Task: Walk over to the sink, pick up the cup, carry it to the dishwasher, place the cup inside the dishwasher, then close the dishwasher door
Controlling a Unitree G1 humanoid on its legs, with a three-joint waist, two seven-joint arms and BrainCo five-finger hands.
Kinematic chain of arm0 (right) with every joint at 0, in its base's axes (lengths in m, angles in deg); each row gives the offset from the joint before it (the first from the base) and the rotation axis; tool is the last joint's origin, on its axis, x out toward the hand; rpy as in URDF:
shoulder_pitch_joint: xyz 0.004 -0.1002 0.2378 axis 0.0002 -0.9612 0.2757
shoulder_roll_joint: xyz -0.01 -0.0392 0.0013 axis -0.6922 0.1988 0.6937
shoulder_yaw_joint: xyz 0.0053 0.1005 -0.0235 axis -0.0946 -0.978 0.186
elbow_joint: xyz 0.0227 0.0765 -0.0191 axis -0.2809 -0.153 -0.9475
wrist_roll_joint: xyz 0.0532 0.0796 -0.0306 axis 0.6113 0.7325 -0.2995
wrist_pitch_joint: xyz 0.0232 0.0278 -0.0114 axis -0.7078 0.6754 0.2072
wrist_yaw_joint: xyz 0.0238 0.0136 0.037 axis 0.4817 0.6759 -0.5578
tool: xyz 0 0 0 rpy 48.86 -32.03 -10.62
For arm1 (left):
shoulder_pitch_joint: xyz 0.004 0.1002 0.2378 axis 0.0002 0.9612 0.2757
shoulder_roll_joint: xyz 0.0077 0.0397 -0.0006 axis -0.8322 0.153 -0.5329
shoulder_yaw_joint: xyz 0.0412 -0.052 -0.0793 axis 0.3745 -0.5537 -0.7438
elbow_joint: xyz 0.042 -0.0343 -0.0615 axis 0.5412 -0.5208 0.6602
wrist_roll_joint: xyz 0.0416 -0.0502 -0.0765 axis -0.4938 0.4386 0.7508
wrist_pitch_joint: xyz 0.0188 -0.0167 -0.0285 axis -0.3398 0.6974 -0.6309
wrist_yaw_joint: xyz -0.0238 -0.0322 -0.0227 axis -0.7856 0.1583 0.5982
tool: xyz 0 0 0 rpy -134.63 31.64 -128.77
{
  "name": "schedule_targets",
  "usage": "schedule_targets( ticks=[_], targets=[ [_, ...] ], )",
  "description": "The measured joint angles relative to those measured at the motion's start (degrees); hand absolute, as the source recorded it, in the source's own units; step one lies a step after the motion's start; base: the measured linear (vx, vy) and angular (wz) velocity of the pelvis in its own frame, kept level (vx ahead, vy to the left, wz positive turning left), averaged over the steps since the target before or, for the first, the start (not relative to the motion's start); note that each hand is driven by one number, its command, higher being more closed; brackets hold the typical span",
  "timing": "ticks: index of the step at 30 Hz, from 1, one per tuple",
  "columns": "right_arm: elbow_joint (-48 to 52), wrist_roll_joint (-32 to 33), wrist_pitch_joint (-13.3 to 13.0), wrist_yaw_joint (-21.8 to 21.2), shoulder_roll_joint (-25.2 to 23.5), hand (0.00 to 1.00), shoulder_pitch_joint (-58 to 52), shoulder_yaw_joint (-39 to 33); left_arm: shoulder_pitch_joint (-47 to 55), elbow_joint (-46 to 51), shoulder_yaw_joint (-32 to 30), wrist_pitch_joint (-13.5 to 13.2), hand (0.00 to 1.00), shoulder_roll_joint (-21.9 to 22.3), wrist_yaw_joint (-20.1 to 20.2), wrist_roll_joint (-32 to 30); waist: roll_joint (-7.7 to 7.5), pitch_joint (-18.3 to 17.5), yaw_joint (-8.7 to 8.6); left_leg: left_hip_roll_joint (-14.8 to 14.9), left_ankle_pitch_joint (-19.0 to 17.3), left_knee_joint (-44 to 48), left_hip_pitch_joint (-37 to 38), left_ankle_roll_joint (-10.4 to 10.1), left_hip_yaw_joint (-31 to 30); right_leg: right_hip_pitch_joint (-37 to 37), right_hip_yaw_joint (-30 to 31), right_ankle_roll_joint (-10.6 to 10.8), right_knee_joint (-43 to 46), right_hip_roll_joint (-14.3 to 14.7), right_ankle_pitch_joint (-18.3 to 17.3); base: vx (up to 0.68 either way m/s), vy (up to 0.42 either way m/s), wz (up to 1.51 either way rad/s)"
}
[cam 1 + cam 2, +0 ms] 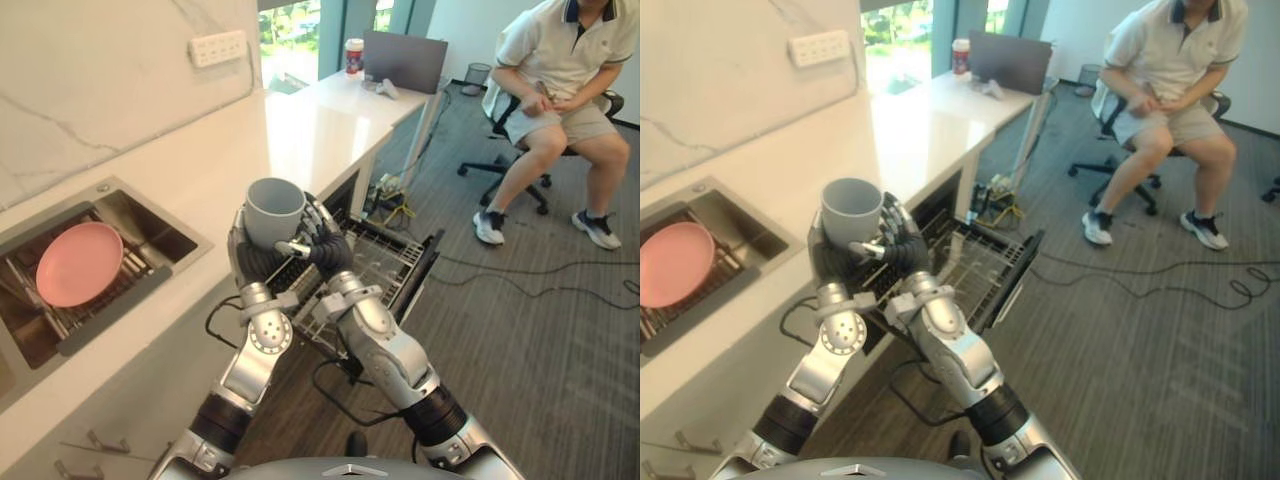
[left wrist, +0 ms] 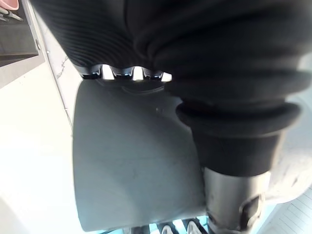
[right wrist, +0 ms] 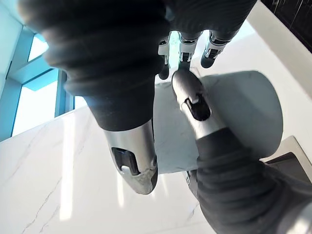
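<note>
Holding a plain grey cylindrical cup (image 1: 274, 210) upright at centre frame: left robot hand (image 1: 243, 258) is curled round its left side, right robot hand (image 1: 322, 240) pinches its right side. The two-handed grip is likely for stability. The cup hangs over the open dishwasher's wire rack (image 1: 385, 262), beside the white desk (image 1: 300, 130) edge.

Cup (image 1: 274, 210), clasped by both hands: smooth matt grey, possibly plastic. Left hand (image 1: 250, 262) and right hand (image 1: 322, 245) carry dark, ribbed, matt covers. Below the hands is a metal-wire dishwasher rack (image 1: 385, 262); to their left, a glossy white marbled counter (image 1: 300, 140).
</note>
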Motion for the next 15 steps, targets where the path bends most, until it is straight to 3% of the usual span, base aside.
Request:
schedule_targets(
  ticks=[11,12,15],
  targets=[
    [-5.07,-0.11,2.27,2.44,-0.83,0.0,4.45,-0.36,-0.12,-1.13,2.34,-0.02,1.0,-0.02,2.5,0.05,-1.08,-0.63,1.05,-0.22,0.87,-0.12,-1.11,-0.05,-2.2,0.21,-2.07,0.22,0.0,-0.43,0.11,-0.01,0.01,0.09],
    [-5.45,-0.1,2.71,2.61,-0.83,1.0,4.79,-0.37,-0.12,-1.47,2.29,-0.02,1.0,-0.09,2.52,0.06,-1.08,-0.63,1.2,-0.22,0.96,-0.15,-1.15,-0.06,-2.28,0.22,-2.16,0.22,0.0,-0.44,0.11,-0.01,0.004,0.06],
    [-6.32,-0.12,3.01,2.59,-0.84,1.0,5.64,-0.27,-0.12,-2.3,2.07,-0.01,1.0,-0.36,2.54,0.27,-1.09,-0.62,1.36,-0.22,1.17,-0.15,-1.44,-0.11,-2.67,0.2,-2.5,0.18,0.01,-0.49,0.13,-0.02,0.005,0.06]
  ],
)
